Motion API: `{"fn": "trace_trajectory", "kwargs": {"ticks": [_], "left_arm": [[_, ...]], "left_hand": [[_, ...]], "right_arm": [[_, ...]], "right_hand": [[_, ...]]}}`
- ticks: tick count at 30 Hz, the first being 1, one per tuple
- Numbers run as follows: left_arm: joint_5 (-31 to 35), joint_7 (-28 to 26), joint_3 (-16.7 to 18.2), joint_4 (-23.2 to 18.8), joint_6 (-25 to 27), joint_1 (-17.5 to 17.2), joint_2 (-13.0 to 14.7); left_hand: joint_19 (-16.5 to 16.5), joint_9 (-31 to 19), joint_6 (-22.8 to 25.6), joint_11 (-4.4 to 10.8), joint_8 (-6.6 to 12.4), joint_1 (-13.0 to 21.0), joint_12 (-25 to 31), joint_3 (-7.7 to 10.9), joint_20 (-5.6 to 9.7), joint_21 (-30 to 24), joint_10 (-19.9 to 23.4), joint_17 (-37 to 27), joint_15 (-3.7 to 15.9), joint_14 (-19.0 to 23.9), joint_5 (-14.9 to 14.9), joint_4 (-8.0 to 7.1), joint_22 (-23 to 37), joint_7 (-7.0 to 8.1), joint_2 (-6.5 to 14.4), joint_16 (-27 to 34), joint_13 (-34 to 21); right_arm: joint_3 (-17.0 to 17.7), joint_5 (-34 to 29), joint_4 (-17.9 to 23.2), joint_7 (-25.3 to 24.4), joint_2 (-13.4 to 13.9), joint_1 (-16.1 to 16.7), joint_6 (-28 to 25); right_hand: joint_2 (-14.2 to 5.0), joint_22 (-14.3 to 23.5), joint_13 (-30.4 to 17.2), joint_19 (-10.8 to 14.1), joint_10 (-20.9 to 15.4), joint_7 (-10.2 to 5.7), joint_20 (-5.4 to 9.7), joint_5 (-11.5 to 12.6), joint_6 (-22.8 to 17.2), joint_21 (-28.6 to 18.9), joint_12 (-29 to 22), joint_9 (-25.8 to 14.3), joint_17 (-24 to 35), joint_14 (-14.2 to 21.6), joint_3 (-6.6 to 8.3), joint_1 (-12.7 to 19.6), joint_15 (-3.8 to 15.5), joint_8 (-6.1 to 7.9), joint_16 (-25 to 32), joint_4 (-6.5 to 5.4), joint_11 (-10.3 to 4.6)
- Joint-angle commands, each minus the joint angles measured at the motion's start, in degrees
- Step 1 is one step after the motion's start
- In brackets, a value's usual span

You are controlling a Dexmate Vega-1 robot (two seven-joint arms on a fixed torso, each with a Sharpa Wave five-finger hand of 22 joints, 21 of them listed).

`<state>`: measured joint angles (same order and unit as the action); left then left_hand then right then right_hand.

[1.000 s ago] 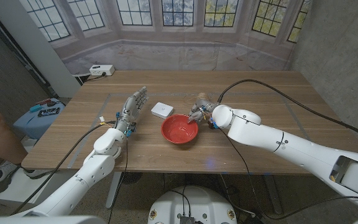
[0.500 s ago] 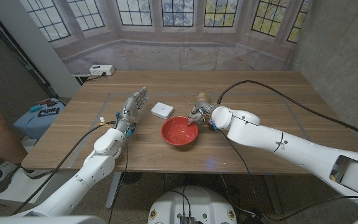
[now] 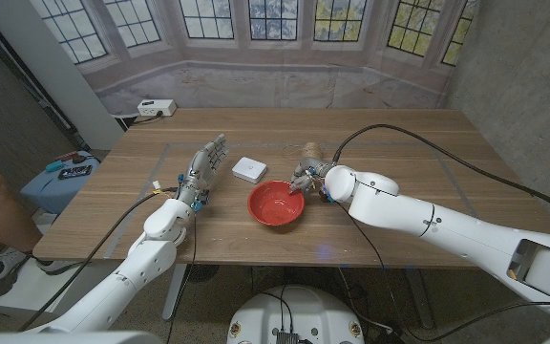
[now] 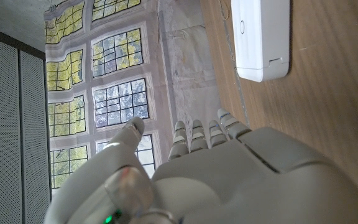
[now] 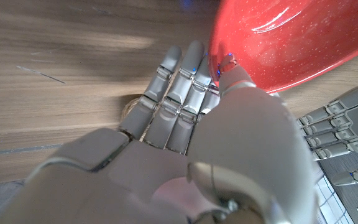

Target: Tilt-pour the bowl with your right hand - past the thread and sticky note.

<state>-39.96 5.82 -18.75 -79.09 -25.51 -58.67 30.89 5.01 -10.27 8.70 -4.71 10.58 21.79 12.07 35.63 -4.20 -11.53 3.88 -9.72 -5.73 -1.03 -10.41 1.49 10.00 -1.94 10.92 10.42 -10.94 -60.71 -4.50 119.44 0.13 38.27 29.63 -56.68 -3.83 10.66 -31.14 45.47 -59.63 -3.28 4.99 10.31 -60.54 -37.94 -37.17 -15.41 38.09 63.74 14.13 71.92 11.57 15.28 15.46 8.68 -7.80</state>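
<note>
Right hand (image 3: 306, 176) pinches the rim of the red bowl (image 3: 275, 201) on the bowl's right side — in the right wrist view the thumb (image 5: 235, 78) lies over the rim and the fingers (image 5: 179, 81) reach under and behind it, with the bowl (image 5: 278, 37) tipped against them. Bowl sits near the table's (image 3: 399, 134) front middle, rim on the hand's side looks slightly raised; can't tell if the base is fully off the wood. Nothing visible inside the bowl.

Left hand (image 3: 203, 167) stands upright left of the bowl, fingers spread and pointing away from the robot, holding nothing — well apart from the bowl. A white box (image 3: 248, 169) lies just behind the bowl, between the two hands; left wrist view shows it (image 4: 263, 37) flat on the wood beyond the left hand (image 4: 216, 174).
</note>
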Motion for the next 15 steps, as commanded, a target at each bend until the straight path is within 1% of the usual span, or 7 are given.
{"fn": "trace_trajectory", "kwargs": {"ticks": [1,9,11,15], "left_arm": [[0.1,-0.4,0.1,-0.7,-0.2,-0.7,0.2],[0.3,-0.6,0.2,-1.4,-0.4,-1.1,0.4],[0.3,-0.6,0.2,-1.6,-0.4,-1.2,0.4],[0.4,-0.9,0.3,-2.3,-0.4,-1.7,0.6]], "left_hand": [[0.3,-0.1,0.6,-0.32,0.0,0.5,0.0,0.25,-0.32,0.2,0.4,-0.1,-0.01,0.2,-0.3,0.17,0.1,0.1,-0.1,0.0,-0.2],[0.3,-0.1,0.6,-0.33,-0.02,0.5,0.0,0.24,-0.33,0.2,0.4,-0.1,-0.04,0.2,-0.3,0.14,0.1,0.15,-0.1,0.0,-0.2],[0.3,-0.1,0.6,-0.3,-0.02,0.5,0.0,0.25,-0.29,0.2,0.4,-0.2,0.01,0.2,-0.3,0.13,0.1,0.17,-0.1,0.0,-0.2],[0.3,-0.1,0.6,-0.29,-0.01,0.5,0.0,0.25,-0.33,0.2,0.4,-0.2,-0.03,0.2,-0.3,0.12,0.1,0.14,-0.1,0.0,-0.2]], "right_arm": [[0.0,-0.3,0.6,-0.9,0.2,1.0,-0.3],[-0.2,-0.3,1.2,-0.3,0.9,1.1,0.2],[-0.2,-0.2,1.5,-0.1,1.0,1.1,0.1],[-0.2,-0.1,2.0,0.3,1.2,1.0,0.1]], "right_hand": [[-0.89,0.0,-0.2,-0.3,0.0,0.06,2.31,0.2,0.7,-0.3,-0.3,-0.2,0.3,0.2,-0.07,0.2,1.9,-0.25,-0.3,-0.18,0.0],[-0.73,0.0,0.1,-0.5,0.2,0.33,2.12,0.1,1.9,-0.5,0.1,-0.3,0.4,-0.1,-0.24,-0.2,1.8,-0.74,-0.6,-0.22,-0.13],[-0.65,0.0,0.7,-0.6,0.7,0.63,2.0,0.1,2.9,-0.5,0.6,-0.3,0.3,-0.4,-0.51,-0.9,1.58,-1.2,-0.8,-0.53,0.27],[-0.59,-0.1,1.3,-1.0,1.1,0.65,1.72,0.1,4.1,-0.4,1.2,-0.3,0.3,-0.8,-0.72,-1.4,1.53,-1.75,-1.0,-0.67,0.59]]}}
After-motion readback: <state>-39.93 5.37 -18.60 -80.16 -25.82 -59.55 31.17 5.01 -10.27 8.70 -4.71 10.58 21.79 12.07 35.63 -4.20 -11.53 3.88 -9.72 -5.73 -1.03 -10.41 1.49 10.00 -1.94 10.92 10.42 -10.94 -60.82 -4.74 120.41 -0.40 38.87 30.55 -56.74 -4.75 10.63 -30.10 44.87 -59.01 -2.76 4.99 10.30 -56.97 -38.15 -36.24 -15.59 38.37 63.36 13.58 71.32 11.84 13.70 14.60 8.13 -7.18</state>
